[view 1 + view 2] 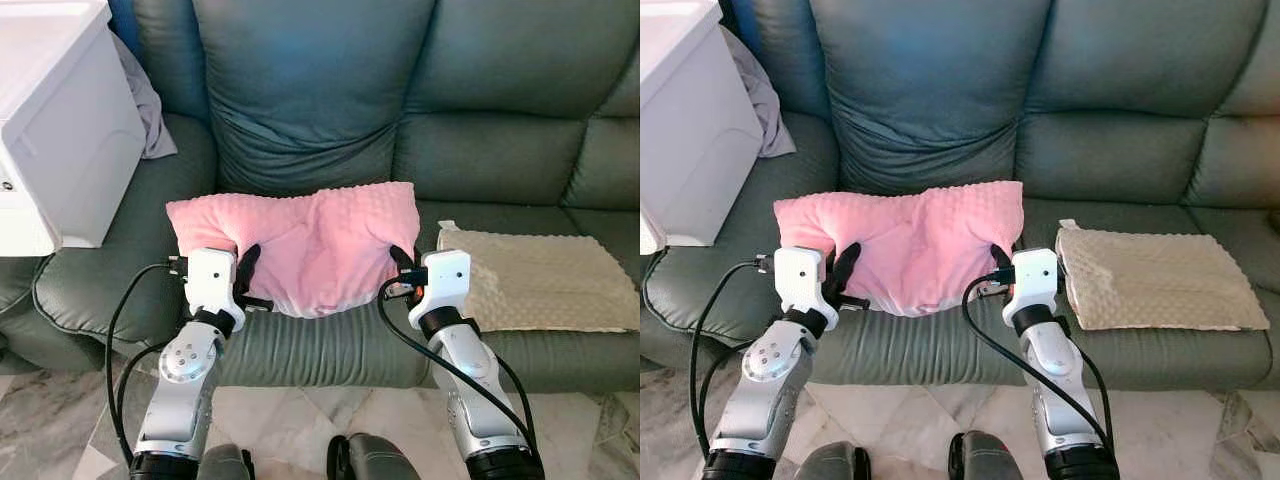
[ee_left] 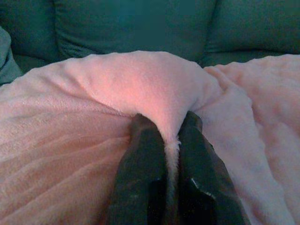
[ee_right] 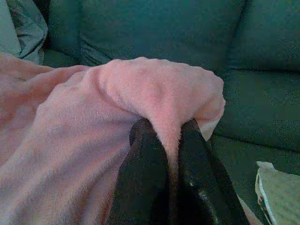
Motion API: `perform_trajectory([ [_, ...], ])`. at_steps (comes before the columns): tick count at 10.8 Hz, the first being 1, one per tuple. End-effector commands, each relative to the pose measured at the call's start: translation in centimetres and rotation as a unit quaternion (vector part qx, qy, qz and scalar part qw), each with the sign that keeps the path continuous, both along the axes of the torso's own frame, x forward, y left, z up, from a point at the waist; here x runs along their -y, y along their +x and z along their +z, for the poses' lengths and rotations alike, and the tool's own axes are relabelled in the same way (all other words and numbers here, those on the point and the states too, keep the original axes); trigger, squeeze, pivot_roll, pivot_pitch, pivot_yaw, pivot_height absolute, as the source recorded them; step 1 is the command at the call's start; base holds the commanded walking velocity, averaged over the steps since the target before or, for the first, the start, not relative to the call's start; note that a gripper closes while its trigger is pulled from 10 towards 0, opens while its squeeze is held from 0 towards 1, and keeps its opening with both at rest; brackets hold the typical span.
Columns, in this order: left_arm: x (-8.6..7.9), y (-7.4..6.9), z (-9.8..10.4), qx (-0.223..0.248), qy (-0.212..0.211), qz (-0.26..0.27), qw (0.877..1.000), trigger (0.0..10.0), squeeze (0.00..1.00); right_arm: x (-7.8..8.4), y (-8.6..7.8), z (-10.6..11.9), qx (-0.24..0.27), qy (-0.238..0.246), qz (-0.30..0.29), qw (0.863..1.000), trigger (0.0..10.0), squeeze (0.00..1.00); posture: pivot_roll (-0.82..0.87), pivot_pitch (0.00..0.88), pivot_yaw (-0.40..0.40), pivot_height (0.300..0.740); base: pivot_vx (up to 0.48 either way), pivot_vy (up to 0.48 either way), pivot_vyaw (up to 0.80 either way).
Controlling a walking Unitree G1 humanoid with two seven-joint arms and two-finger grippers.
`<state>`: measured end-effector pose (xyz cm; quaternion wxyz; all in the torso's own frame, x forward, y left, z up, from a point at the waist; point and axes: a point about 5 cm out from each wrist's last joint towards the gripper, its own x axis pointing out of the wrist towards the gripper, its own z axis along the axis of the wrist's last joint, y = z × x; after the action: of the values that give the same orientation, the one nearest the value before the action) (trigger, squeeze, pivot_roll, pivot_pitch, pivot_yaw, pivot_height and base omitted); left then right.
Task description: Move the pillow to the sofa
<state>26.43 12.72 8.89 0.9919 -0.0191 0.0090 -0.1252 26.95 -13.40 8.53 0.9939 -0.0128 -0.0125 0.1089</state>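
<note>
A pink fuzzy pillow (image 1: 310, 240) is held up in the air over the front of the dark green sofa's seat (image 1: 300, 345), sagging in the middle. My left gripper (image 1: 247, 268) is shut on the pillow's near left edge, and my right gripper (image 1: 402, 263) is shut on its near right edge. Pink fabric (image 2: 154, 89) is pinched between the left gripper's black fingers (image 2: 143, 159) in the left wrist view. In the right wrist view a fold of the pillow (image 3: 159, 89) bulges above the right gripper's fingers (image 3: 145, 159).
A beige textured cushion (image 1: 540, 275) lies flat on the seat to the right of the pillow. A white box-like unit (image 1: 60, 120) stands on the sofa's left end, with grey cloth (image 1: 145, 105) behind it. Marble floor (image 1: 290, 420) lies below the sofa front.
</note>
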Motion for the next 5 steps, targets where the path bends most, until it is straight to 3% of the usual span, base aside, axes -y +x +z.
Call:
perform_trajectory([
  [1,0.36,-0.14,0.44,0.008,0.002,-0.008,1.0,10.0,0.0,-0.12,-0.12,0.23,0.006,0.003,0.003,1.0,10.0,0.0,-0.02,0.154,-0.061,0.691,0.0,0.0,0.0],
  [5,0.35,-0.15,0.13,-0.001,0.016,0.002,1.0,10.0,0.0,-0.22,-0.21,0.14,0.004,0.005,0.004,1.0,10.0,0.0,-0.02,0.158,-0.061,0.621,0.0,0.0,0.0],
])
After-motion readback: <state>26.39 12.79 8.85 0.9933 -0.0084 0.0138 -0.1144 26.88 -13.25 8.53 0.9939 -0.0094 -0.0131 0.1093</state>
